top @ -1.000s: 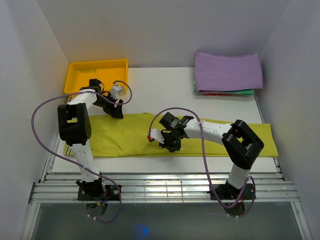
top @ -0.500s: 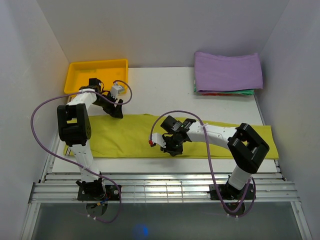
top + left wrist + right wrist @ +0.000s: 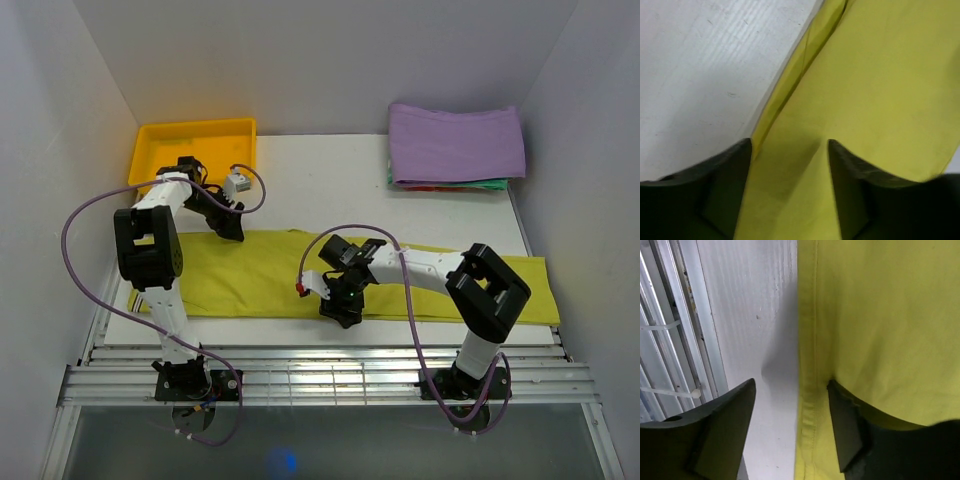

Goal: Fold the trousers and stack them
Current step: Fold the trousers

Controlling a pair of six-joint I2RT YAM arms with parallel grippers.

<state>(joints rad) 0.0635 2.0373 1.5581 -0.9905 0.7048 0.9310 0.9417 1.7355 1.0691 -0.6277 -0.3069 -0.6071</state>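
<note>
Trousers [image 3: 250, 275] lie flat on the white worktop [image 3: 320, 180], long axis running left to right across the middle of the top view, from below the yellow tray [image 3: 150, 150] almost to the right wall. The stack of folded purple cloth [image 3: 455, 140] sits well apart, upper right. The left end effector [image 3: 228, 230] is low over the upper edge of the cloth near its left end. In its wrist view the jaws are spread and released, with the folded edge of the trousers [image 3: 880, 90] running diagonally up from between them and nothing pinched. The right end effector [image 3: 340, 310] is at the lower edge, about mid-length. Its jaws are also apart and grasping nothing, one finger over bare worktop and the other over the cloth [image 3: 880, 315], so the stitched hem runs up the frame between them. Judgement: the right arm is nearer the middle of the garment. The coming grasp depends on each hem staying between the jaws as they close across it.
</note>
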